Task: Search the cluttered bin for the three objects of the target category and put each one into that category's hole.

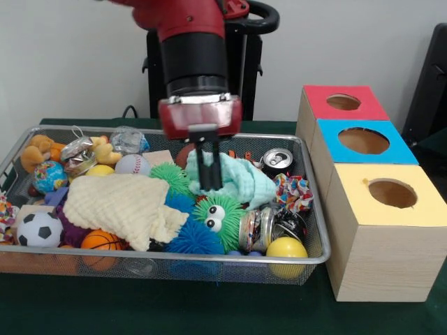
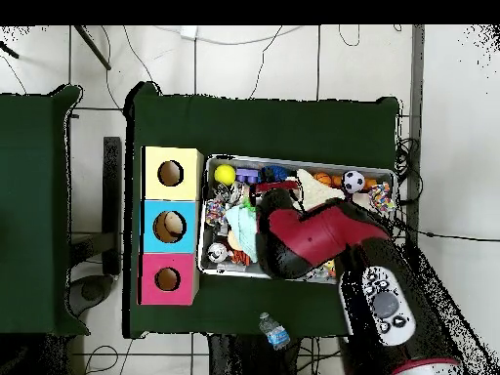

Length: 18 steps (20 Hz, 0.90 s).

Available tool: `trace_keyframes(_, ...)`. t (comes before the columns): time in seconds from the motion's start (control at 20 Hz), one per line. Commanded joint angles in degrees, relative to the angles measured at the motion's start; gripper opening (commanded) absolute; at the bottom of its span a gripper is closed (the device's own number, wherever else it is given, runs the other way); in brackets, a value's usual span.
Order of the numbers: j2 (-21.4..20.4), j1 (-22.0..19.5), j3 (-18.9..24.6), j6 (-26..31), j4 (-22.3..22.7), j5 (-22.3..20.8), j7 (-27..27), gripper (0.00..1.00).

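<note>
One wire-mesh bin [image 1: 316,259] sits on a dark green cloth-covered table [image 1: 174,310], filling the left and middle of the front view. Behind the table is a pale wall, and the overhead view shows a light tiled floor [image 2: 293,63] with cables trailing across it, a second green-covered table [image 2: 34,215] off to one side and a plastic bottle [image 2: 274,332] lying at the edge of the bin's table near the robot's base.

From above, the red and black arm [image 1: 192,49] reaches in at a slant over the middle of the bin. Its gripper [image 1: 208,183] points downward, the two dark fingers drawn close together and held above the pile, in front of a mint-green cloth [image 1: 244,183].

Many things crowd the bin: a cream knitted cloth [image 1: 122,206] spread over the left centre, a green spiky ball with googly eyes [image 1: 218,218], a blue spiky ball [image 1: 192,237], a soccer ball [image 1: 38,229], a small basketball [image 1: 101,243], a baseball [image 1: 131,165], a yellow ball [image 1: 286,250] at the front right corner, a drink can [image 1: 278,160] at the back and a knotted rope toy [image 1: 293,192] by the right wall.

Just beside the bin's right side stand three wooden boxes in a row, each with a round hole: yellow-topped [image 1: 391,194] nearest, blue-topped [image 1: 363,142] in the middle, red-topped [image 1: 343,102] farthest.
</note>
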Motion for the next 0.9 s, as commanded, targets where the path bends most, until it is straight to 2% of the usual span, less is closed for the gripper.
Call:
trace_keyframes(0.05,-7.7,11.0,-10.1,8.2,6.6,7.0,10.4,0.00)
trace_keyframes(0.15,-11.4,9.7,-6.3,6.4,11.8,10.4,8.1,0.00)
trace_keyframes(0.2,-14.8,6.9,-1.6,7.5,15.8,12.0,4.8,0.00)
trace_keyframes(0.25,-16.7,5.6,0.4,9.3,17.8,14.6,3.5,0.00)
trace_keyframes(0.35,-20.5,-0.1,7.8,19.4,24.0,26.1,-2.5,0.00)
trace_keyframes(0.4,-22.0,0.0,7.4,24.4,25.1,30.0,-5.1,0.00)
trace_keyframes(0.55,-24.8,-3.3,11.2,34.3,28.0,38.4,-12.3,0.00)
trace_keyframes(0.65,-24.8,-4.0,11.4,38.8,28.9,40.8,-13.3,0.00)
trace_keyframes(0.75,-24.1,-4.8,12.0,39.7,30.0,41.0,-13.4,0.00)
trace_keyframes(0.9,-21.8,-7.8,14.2,36.4,32.3,39.9,-12.8,0.00)
